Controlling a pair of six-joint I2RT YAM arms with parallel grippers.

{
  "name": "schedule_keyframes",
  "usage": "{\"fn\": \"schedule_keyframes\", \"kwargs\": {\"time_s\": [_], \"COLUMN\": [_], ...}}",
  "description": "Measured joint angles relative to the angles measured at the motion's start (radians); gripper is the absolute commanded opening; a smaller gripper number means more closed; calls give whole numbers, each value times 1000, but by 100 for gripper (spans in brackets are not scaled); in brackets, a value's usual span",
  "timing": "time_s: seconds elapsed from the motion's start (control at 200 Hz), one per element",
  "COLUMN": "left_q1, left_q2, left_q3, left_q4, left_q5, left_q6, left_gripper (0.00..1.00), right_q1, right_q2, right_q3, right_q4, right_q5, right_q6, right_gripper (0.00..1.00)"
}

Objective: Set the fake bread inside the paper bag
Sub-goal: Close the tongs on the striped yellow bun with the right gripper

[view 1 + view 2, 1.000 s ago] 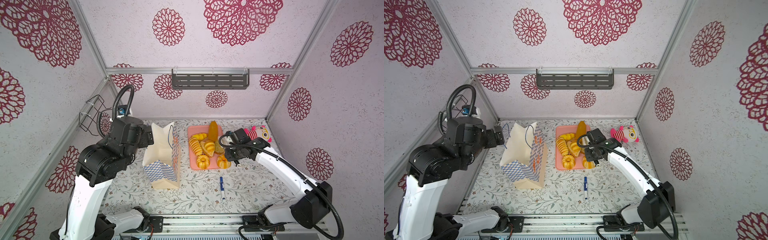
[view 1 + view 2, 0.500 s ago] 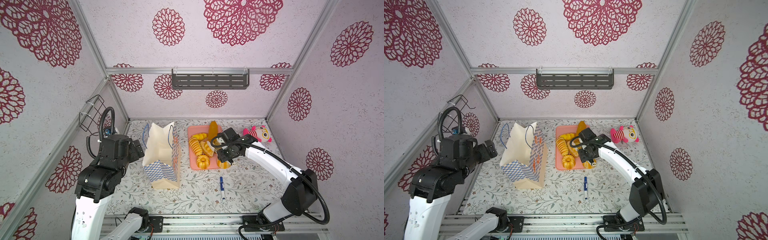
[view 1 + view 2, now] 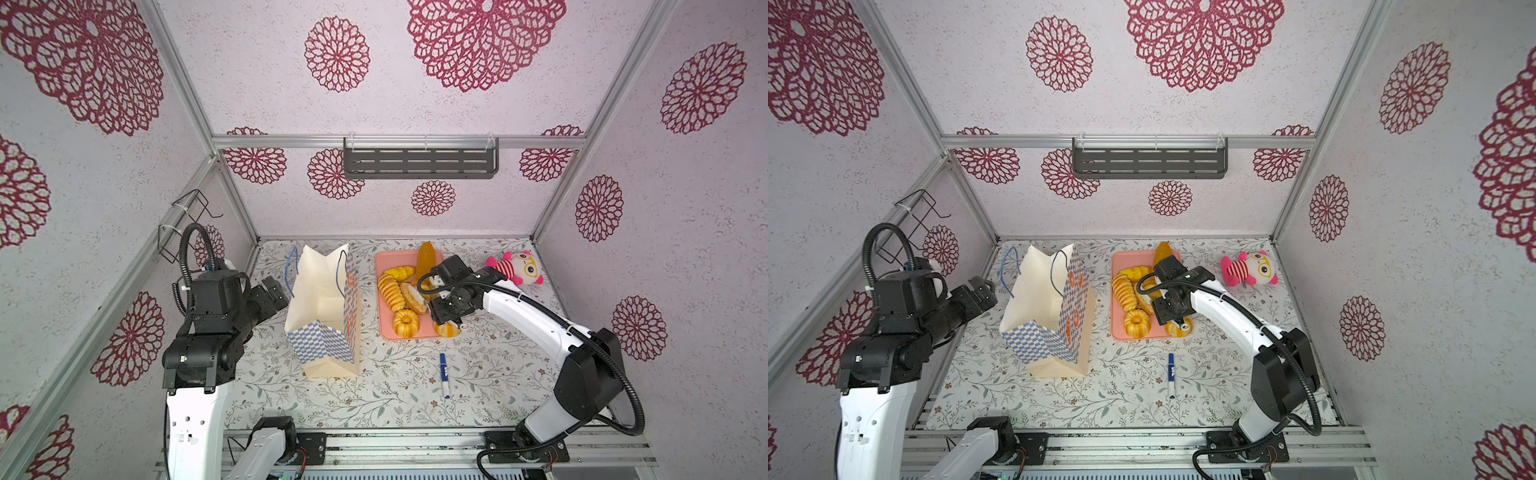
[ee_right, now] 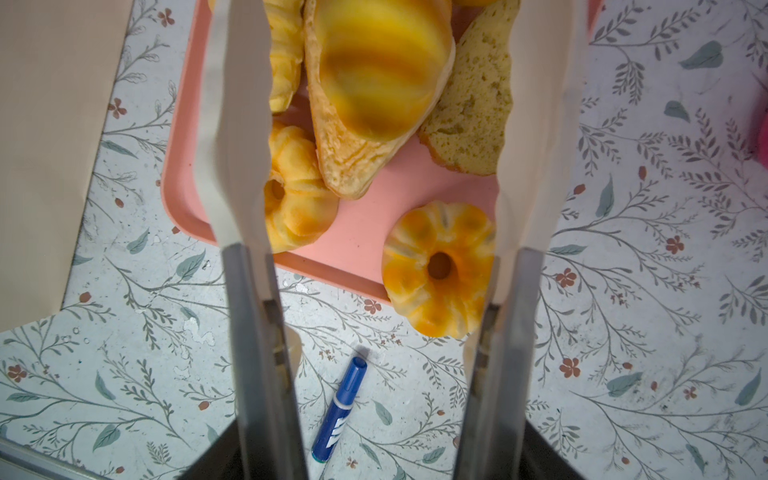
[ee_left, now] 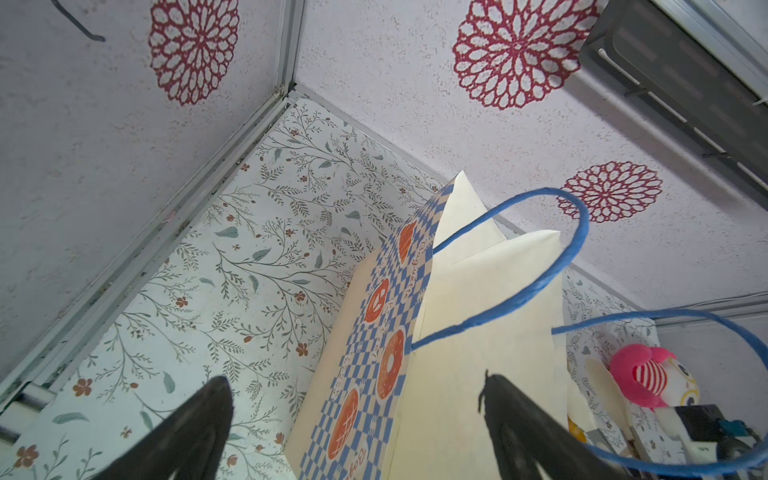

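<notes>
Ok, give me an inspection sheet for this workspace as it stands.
Surface: flowered table cover, lying flat.
Job's things: bread piled on pink tray, one ring cake overhanging its edge; paper bag upright, open.
Clutter: blue marker; pink plush toy.
Grippers: left gripper beside the bag, jaws open, empty; right gripper over the bread, jaws open.
Cables: black hose on each arm, nothing caught.
Surroundings: grey shelf on back wall; wire rack on side wall.

A flat pink tray lies on the flowery worktop, close to the back edge. A pink stripy soft toy with big round eyes lies near the back right corner, apart from the tray. A blue pen lies alone nearer the front edge. A grey shelf hangs on the back wall. A black wire rack hangs on the left wall.
</notes>
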Motion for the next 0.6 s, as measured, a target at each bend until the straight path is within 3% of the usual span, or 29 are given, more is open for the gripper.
{"fn": "schedule_keyframes", "kwargs": {"time_s": [0.33, 0.6], "left_q1": [23, 24], "left_q2": [-18, -37], "left_q3": [-43, -69], "left_q4": [26, 28], "left_q5": [68, 80], "left_q6": [-21, -24], "left_gripper": [97, 97], "right_q1": [0, 0], "right_q2": [30, 69], "right_q3": [0, 23], "right_q4": [29, 43], "right_q5": [0, -6], "right_q6": [1, 1], "right_gripper": [74, 71]}}
